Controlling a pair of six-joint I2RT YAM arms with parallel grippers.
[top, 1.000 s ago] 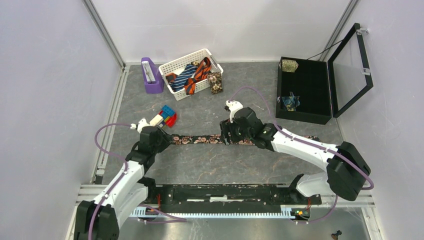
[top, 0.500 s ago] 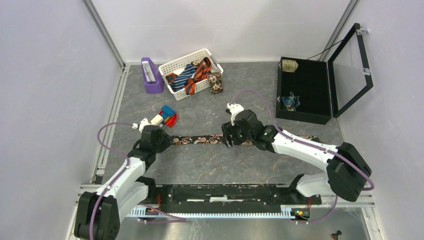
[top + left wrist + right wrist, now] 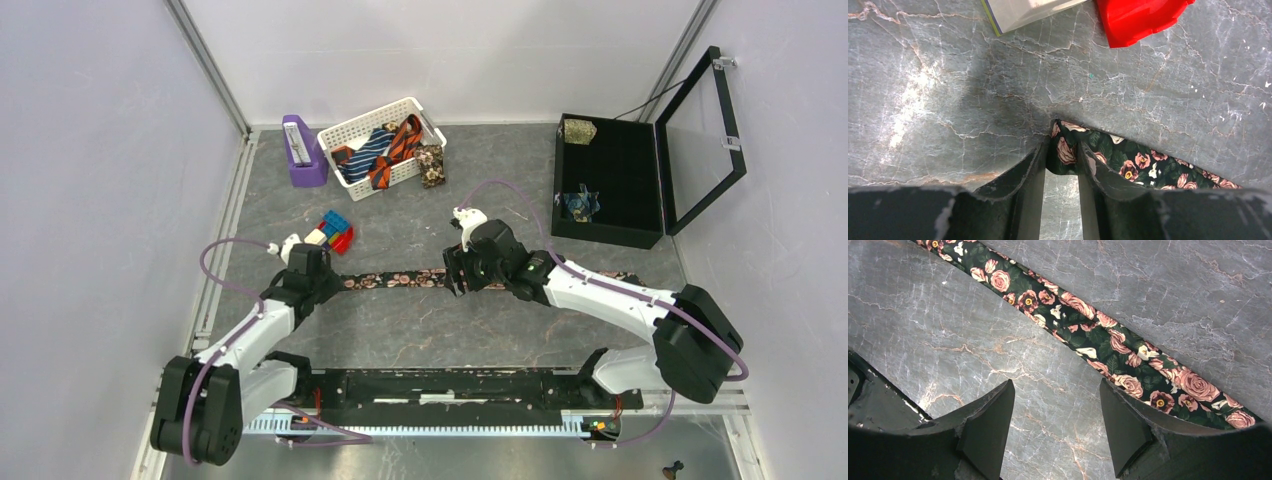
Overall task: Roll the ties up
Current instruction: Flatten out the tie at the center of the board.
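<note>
A dark floral tie [image 3: 400, 279] lies flat and unrolled across the middle of a grey marbled counter [image 3: 420, 330], running left to right between two white robot arms. The left gripper [image 3: 1063, 146] is down at the tie's narrow left end; its jaws have only a narrow gap, and the fabric tip fills it and touches both fingers, but I cannot tell if it is firmly pinched. The right gripper [image 3: 1055, 395] is near the tie's middle, jaws wide apart and holding nothing, with bare counter between them and the tie passing beside one finger. Red, blue and white toy blocks [image 3: 330, 232] sit just behind the left gripper. At the back, a white basket [image 3: 352, 128] holds striped ties [image 3: 385, 148]. To the right, an open black case [image 3: 610, 225] holds two rolled ties [image 3: 579, 130].
</note>
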